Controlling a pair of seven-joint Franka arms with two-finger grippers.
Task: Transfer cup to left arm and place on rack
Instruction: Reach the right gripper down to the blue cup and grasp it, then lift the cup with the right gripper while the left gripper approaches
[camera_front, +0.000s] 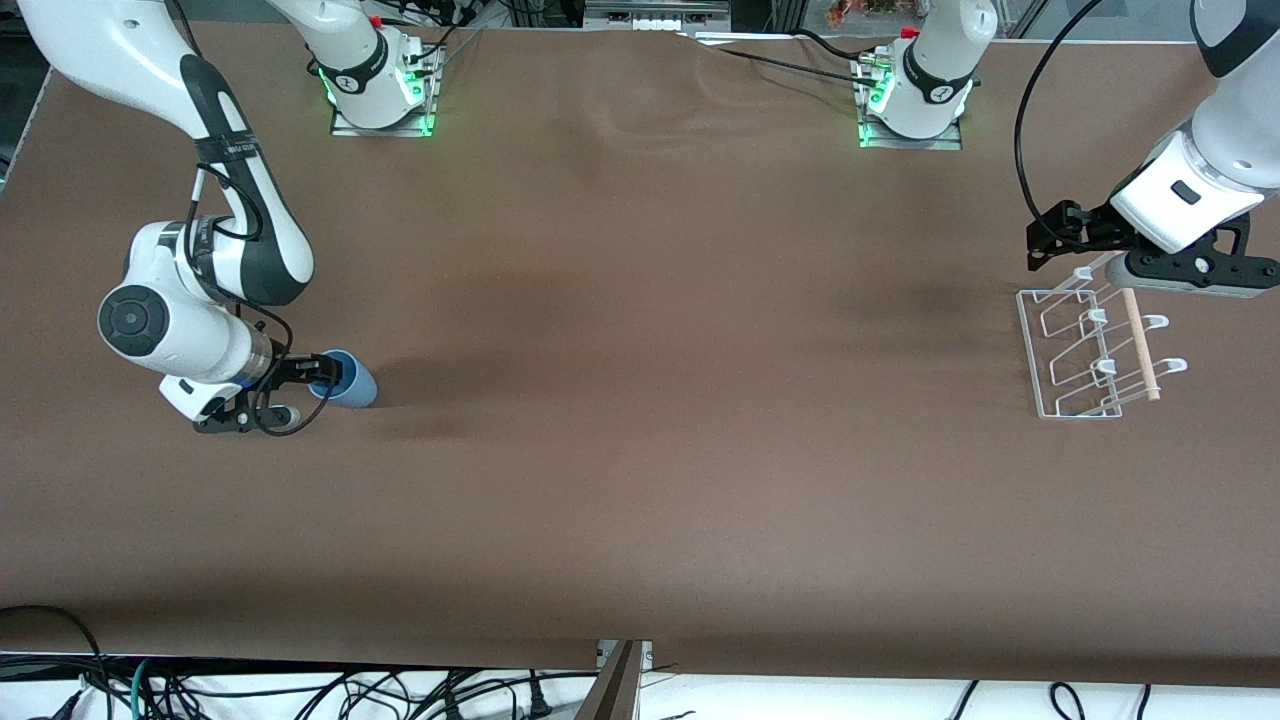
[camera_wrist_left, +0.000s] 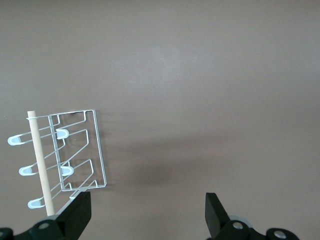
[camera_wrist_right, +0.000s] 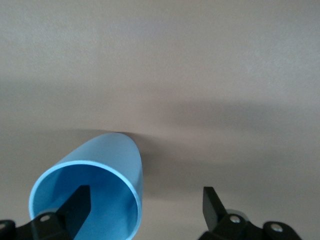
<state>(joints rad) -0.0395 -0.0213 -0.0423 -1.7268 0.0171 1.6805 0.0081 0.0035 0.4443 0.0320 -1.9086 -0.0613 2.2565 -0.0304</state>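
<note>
The light-blue cup (camera_front: 352, 383) stands upright on the table at the right arm's end, with its mouth toward my right gripper (camera_front: 322, 375). In the right wrist view the cup (camera_wrist_right: 114, 156) is large. My right gripper (camera_wrist_right: 146, 205) is open, with one finger inside the cup's mouth and the other outside its wall. The white wire rack (camera_front: 1080, 345) with its wooden dowel (camera_front: 1140, 345) stands at the left arm's end. My left gripper (camera_front: 1043, 242) is open and empty, up over the rack's end nearest the bases. The left wrist view shows the rack (camera_wrist_left: 75, 155) beside my left gripper (camera_wrist_left: 147, 210).
A brown mat (camera_front: 650, 400) covers the whole table. The arm bases (camera_front: 380, 80) stand along the edge farthest from the front camera. Cables (camera_front: 300, 690) hang below the edge nearest it.
</note>
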